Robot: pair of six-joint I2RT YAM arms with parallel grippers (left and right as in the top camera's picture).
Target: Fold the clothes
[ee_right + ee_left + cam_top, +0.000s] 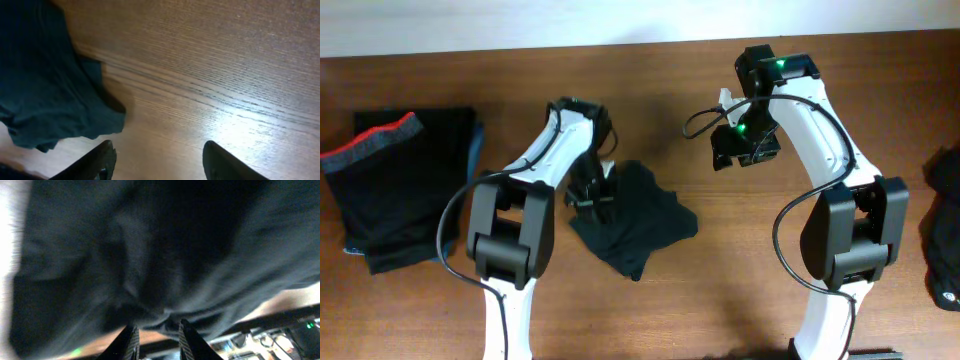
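Brown wood table, pale wall strip along the top edge. Crumpled black garment lies mid-table, unfolded, bunched into an uneven heap.

Left gripper is down at the garment's left edge, touching the cloth. The left wrist view is blurred, with dark fabric filling almost the whole frame. The fingers stand close together, a narrow gap between them and their tips right at a fold. Cannot tell whether the cloth is actually pinched.

Right gripper sits up and right of the garment, apart from it. The right wrist view shows its fingers spread wide with nothing between them, over bare wood. The garment's edge is at the left of that frame, not touched.

Stack of folded dark clothes sits at the table's far left, a red-and-grey waistband showing on top. More dark clothing is at the right edge, cut off by the frame.
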